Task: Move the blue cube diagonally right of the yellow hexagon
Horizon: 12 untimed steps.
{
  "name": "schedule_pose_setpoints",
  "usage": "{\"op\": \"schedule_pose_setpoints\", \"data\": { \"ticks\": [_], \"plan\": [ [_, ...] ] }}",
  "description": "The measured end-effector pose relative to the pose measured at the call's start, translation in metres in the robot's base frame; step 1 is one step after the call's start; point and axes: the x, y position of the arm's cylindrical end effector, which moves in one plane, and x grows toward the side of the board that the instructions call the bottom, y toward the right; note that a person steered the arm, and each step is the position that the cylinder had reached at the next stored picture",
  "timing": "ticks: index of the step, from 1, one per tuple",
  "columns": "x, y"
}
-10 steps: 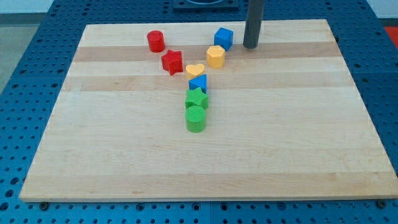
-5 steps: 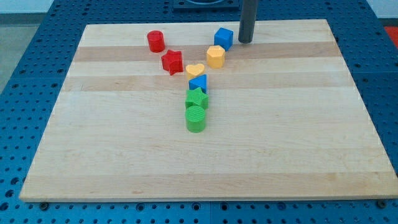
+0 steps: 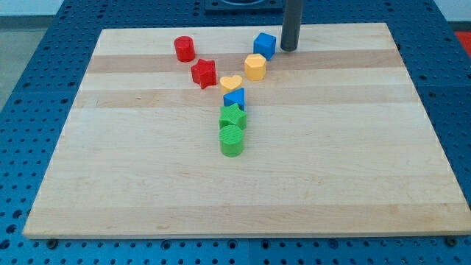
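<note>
Look near the top of the frame, a little right of centre: your tip (image 3: 289,49) sits on the wooden board (image 3: 331,169), just to the right of the blue cube (image 3: 265,45). A narrow gap seems to separate them, though whether they touch cannot be told. The arm carries no gripper, only the dark rod, so there is no open or closed state to report.

The blue cube lies in the upper middle of the frame, just above and slightly right of the yellow hexagon (image 3: 255,66); the two sit close together, nearly touching.

Below and left of the hexagon you will find the yellow heart (image 3: 230,82), and directly under it a second blue block (image 3: 234,98) whose shape is hard to make out. Beneath that comes the green star (image 3: 232,116), then the green cylinder (image 3: 232,140); these four form a tight column running down toward the frame's centre.

To the left of the heart stands the red star (image 3: 204,73), and further up and left the red cylinder (image 3: 185,48), apart from the others.
</note>
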Motion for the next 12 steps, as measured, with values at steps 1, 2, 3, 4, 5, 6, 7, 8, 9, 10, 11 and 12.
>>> {"op": "schedule_pose_setpoints", "data": {
  "ticks": [1,2,3,4,5,6,7,8,9,10,11,12],
  "plan": [
    [0.0,-0.002],
    [0.0,-0.003],
    [0.0,-0.003],
    [-0.024,-0.008],
    [-0.026,-0.026],
    [-0.025,-0.056],
    [-0.02,-0.094],
    [-0.02,-0.096],
    [-0.02,-0.096],
    [0.003,-0.083],
    [0.01,-0.071],
    [0.025,-0.038]
  ]
}}
